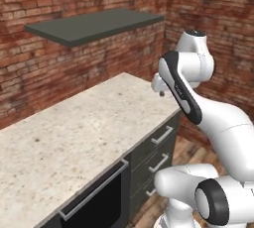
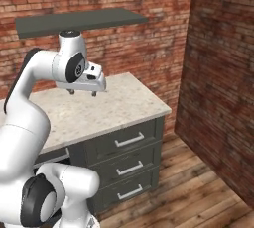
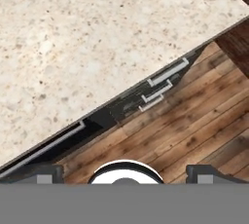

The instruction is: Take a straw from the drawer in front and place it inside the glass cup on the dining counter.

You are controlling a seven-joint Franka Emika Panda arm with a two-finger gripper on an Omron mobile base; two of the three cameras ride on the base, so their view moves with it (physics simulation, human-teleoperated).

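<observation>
A white robot arm holds its gripper above the floor in front of the beige speckled worktop of a brick-walled kitchen, higher than the stack of three dark grey drawers with silver bar handles. All three are closed, and the straw and the glass cup are not to be seen. The top drawer, taken here as the drawer the task means, sits just under the worktop's front edge; in the hand view its handle lies up and to the right of the finger tips, well apart from them and far below the jaws.

The jaws stand spread, with nothing between them: the hand view shows one dark tip at the lower left and the other at the lower right, with floorboards between.

The step in hand appears to be reaching for the top drawer to open it. Done well, that would mean bringing the hand down in front of the cabinet, turning the jaws to straddle the horizontal bar, and closing squarely at its middle. A straight pull outward should then keep the drawer from binding. The main risk looks to be clipping the worktop edge on the way down.
</observation>
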